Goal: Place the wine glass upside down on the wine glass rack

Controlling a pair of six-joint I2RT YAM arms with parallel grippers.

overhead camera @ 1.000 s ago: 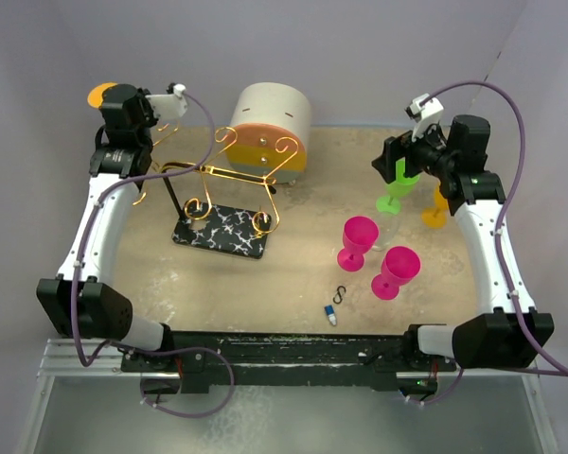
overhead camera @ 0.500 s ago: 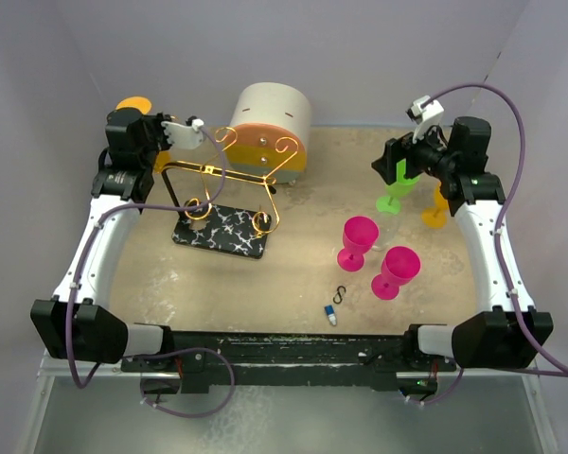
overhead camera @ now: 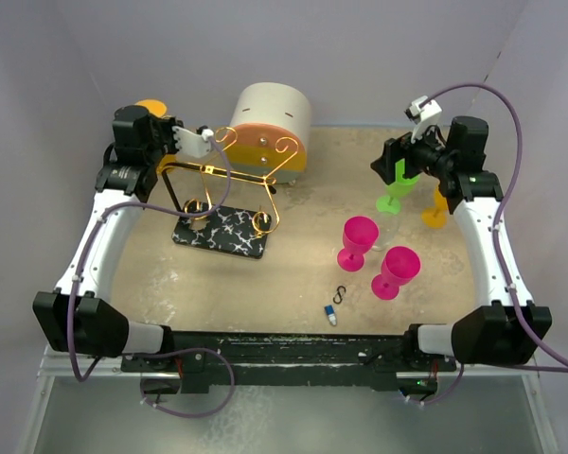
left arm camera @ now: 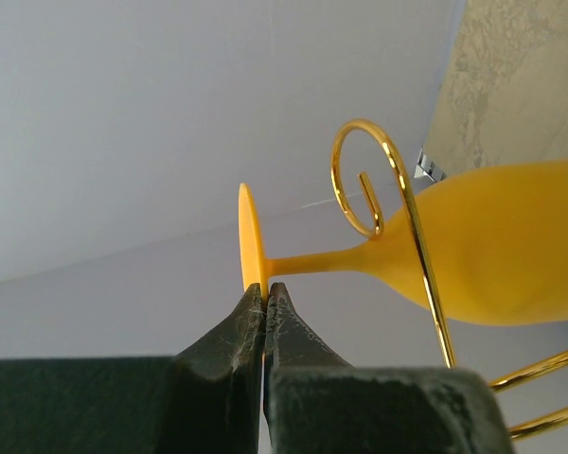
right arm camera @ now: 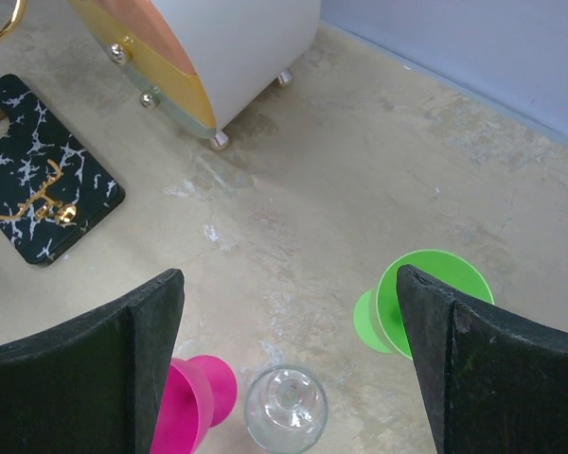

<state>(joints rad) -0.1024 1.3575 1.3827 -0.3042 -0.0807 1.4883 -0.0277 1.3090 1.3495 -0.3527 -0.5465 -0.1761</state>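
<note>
My left gripper (left arm camera: 264, 288) is shut on the rim of the foot of a yellow-orange wine glass (left arm camera: 492, 255). The stem runs right to the bowl, which lies behind a curled gold arm (left arm camera: 360, 189) of the wine glass rack. In the top view the left gripper (overhead camera: 153, 118) is at the back left, beside the rack's gold wire frame (overhead camera: 229, 180) on its black marbled base (overhead camera: 222, 235). The glass foot (overhead camera: 150, 106) and part of the bowl show there. My right gripper (overhead camera: 395, 170) is open and empty above a green glass (overhead camera: 393, 197).
A round cream drawer box (overhead camera: 270, 123) stands behind the rack. Two pink glasses (overhead camera: 358, 241) and an orange glass (overhead camera: 435, 210) stand at the right. The right wrist view shows a clear glass (right arm camera: 286, 409) and the green glass (right arm camera: 426, 303). A small black hook (overhead camera: 340, 294) lies near the front.
My left arm has swung right with the yellow-orange glass, from the back left corner toward the rack's top arms. The right arm has not moved.
</note>
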